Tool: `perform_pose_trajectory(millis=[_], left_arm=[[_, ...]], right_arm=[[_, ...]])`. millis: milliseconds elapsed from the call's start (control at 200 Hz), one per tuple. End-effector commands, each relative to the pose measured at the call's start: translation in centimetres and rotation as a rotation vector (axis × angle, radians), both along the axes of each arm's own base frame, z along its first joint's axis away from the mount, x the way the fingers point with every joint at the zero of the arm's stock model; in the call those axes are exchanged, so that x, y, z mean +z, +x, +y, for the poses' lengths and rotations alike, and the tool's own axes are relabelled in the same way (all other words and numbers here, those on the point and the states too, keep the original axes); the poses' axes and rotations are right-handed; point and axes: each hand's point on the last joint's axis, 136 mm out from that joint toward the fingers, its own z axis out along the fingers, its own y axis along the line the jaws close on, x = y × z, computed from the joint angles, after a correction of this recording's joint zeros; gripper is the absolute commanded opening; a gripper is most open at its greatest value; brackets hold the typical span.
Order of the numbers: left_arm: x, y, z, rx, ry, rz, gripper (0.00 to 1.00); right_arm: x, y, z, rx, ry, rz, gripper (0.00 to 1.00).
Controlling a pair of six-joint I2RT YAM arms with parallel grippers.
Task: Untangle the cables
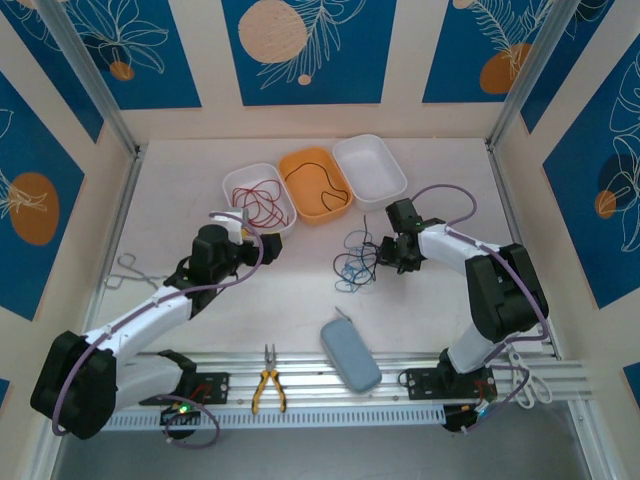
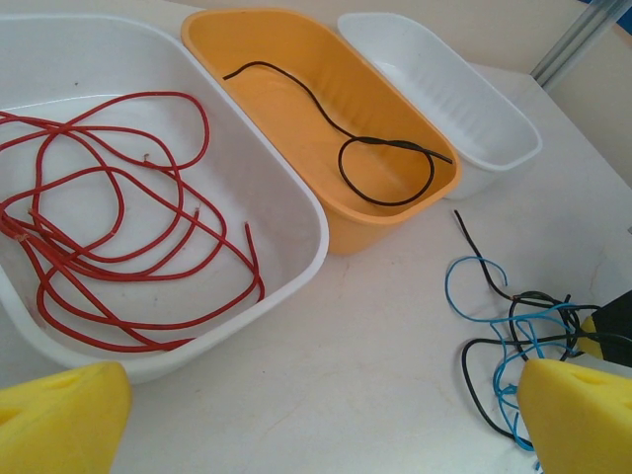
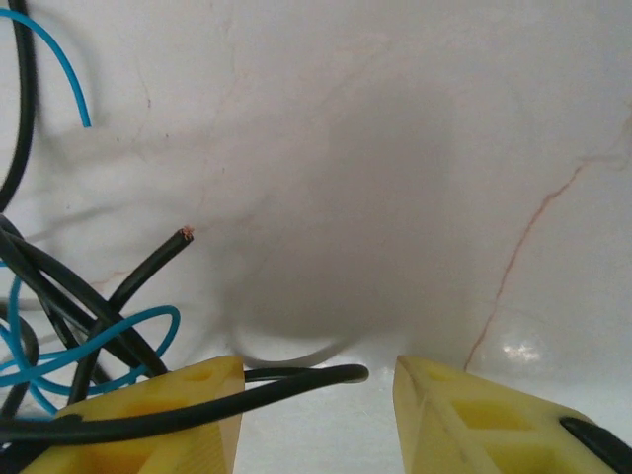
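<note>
Here, the right fingers (image 3: 158,425) are partly spread, with a gap between them. The end of one black cable (image 3: 286,378) lies across one finger and pokes into that gap. They are not squeezing it. These fingers sit low over the bench (image 1: 280,310), right at the edge of the tangle (image 1: 355,262). In the tangle, black and blue cables loop over each other. It lies on the bench in front of the trays, between the two arms.

The left fingers (image 2: 69,415) are spread wide and hold nothing. They hang just above the near rim of a white tray (image 2: 276,188). The red cables (image 2: 128,95) lie curled inside that tray. Next to it, touching its side, is an orange tray (image 2: 326,59) with one black cable (image 2: 387,203) in it, bent into a loop. A second white tray (image 2: 444,99) sits on the far side of the orange one.

Nearer the arms, a blue-grey case (image 1: 350,355) lies on the bench. Pliers with yellow handles (image 1: 268,385) lie beside it. A pair of metal scissors (image 1: 130,270) lies out by the left arm.
</note>
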Motion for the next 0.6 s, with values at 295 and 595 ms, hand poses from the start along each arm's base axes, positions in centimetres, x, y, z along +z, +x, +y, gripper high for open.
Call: perform_pose_trajectory(millis=[295, 595], left_arm=[[0.5, -0.2, -0.9, -0.037, -0.027, -0.007, 1.00], [0.1, 0.0, -1.8, -0.070, -0.045, 0.010, 1.00]], right_arm=[[2.3, 1.2, 2.8, 0.126, 0.164, -0.125, 0.05], [4.7, -0.7, 2.7, 0.132, 0.190, -0.194, 0.00]])
